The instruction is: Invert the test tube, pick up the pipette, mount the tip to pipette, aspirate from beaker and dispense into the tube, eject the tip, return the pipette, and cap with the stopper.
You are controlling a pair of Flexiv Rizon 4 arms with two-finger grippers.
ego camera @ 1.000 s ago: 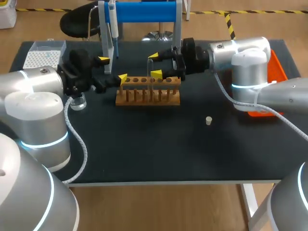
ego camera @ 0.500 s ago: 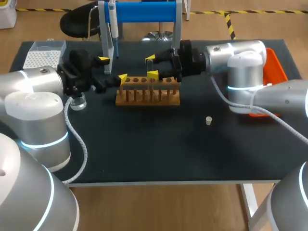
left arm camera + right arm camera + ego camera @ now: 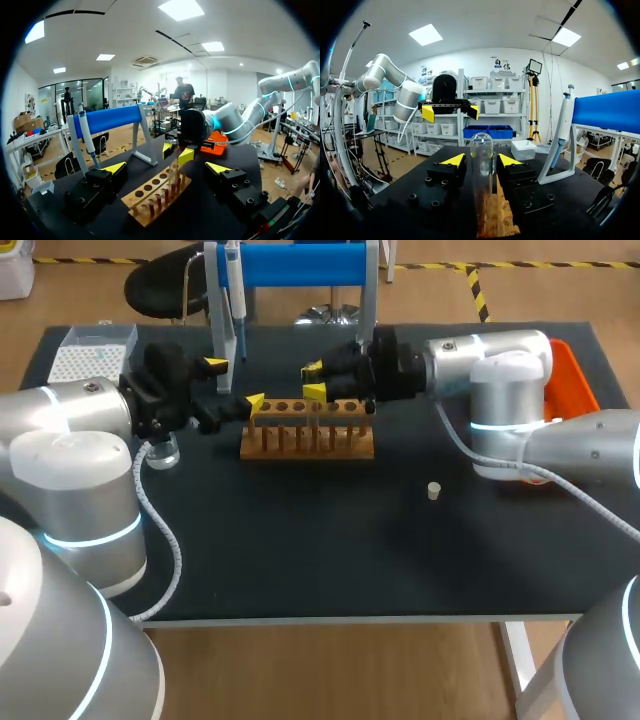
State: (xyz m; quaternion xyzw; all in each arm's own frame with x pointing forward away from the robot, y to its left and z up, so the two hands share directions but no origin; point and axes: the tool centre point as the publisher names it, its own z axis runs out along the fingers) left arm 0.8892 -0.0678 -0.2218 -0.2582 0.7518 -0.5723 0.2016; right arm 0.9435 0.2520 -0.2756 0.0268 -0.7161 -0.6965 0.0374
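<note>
One upright test tube stands between the right gripper's two fingers.

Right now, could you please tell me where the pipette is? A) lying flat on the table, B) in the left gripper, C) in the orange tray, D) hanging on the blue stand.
D: the pipette hangs upright from one end of the blue stand, behind the wooden rack.
</note>
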